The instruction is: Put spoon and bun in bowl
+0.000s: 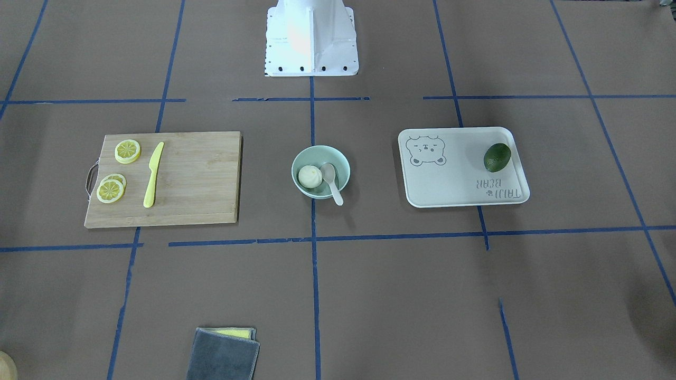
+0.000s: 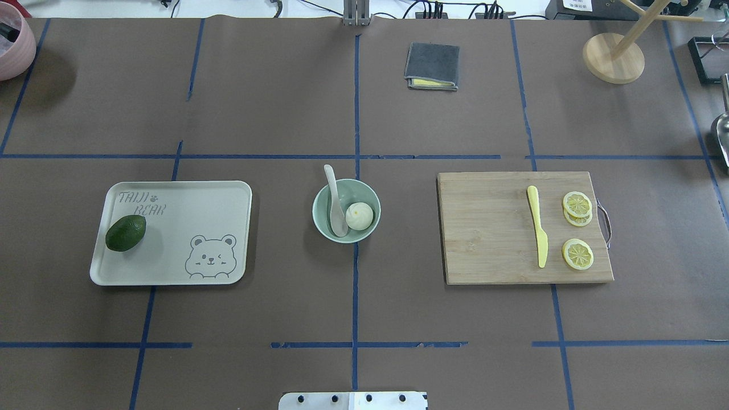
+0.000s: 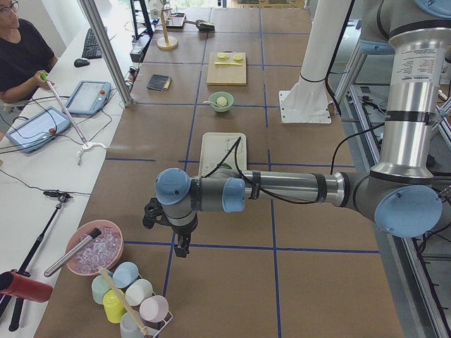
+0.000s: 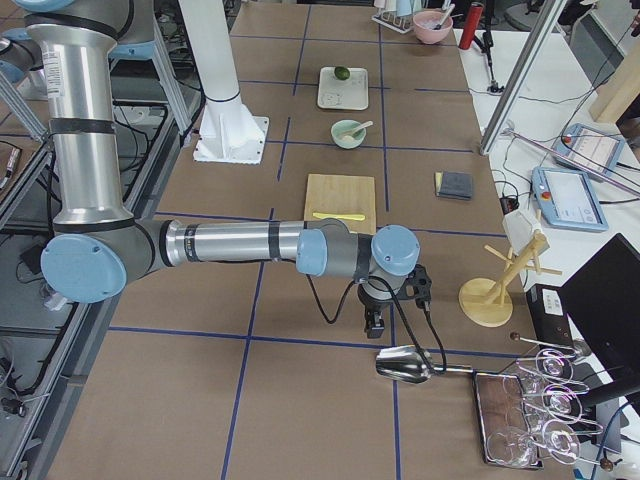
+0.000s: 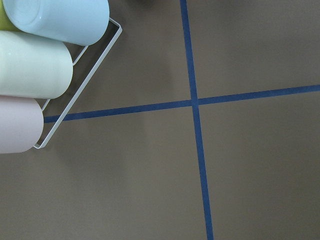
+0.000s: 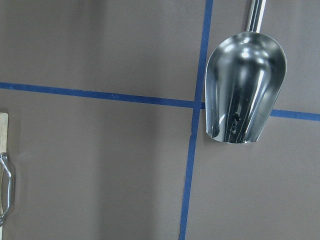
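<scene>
The mint-green bowl (image 2: 364, 193) stands at the table's middle, also in the front-facing view (image 1: 339, 160). The cream bun (image 2: 359, 216) lies inside it, also seen from the front (image 1: 310, 176). The pale spoon (image 2: 336, 206) rests in the bowl beside the bun, its handle sticking out over the far rim (image 1: 332, 184). My left gripper (image 3: 182, 246) hangs over the table's left end, far from the bowl. My right gripper (image 4: 375, 325) hangs over the right end. Both show only in the side views, and both are open.
A white bear-print tray (image 2: 188, 199) holds an avocado (image 2: 125, 233). A wooden cutting board (image 2: 490, 228) carries a yellow knife (image 2: 537, 233) and lemon slices (image 2: 577, 253). A grey cloth (image 2: 432, 66) lies far. Cups in a rack (image 5: 35, 75) and a metal scoop (image 6: 245, 90) lie below the wrists.
</scene>
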You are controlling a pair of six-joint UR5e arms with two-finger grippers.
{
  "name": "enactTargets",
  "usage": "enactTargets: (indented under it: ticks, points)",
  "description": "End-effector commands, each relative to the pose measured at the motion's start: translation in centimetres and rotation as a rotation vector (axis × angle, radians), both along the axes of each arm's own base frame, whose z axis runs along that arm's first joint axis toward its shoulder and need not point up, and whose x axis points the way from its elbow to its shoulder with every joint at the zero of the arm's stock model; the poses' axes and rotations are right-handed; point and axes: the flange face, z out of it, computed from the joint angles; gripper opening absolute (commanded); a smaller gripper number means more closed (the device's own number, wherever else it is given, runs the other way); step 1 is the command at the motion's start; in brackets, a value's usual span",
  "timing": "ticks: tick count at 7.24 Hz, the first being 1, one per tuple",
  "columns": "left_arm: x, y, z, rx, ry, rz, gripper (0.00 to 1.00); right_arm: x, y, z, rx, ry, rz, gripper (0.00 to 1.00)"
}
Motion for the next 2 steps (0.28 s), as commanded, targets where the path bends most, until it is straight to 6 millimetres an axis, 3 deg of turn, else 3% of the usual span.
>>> enactTargets:
  ticks: [1,2]
  points:
    - [0.00,0.00,-0.01,0.000,0.000,0.000,1.00,0.33,-0.02,-0.18,0.002,-0.002,0.008,1.00]
    - [0.02,0.00,-0.02,0.000,0.002,0.000,1.00,0.33,-0.09,-0.26,0.004,-0.002,0.008,1.00]
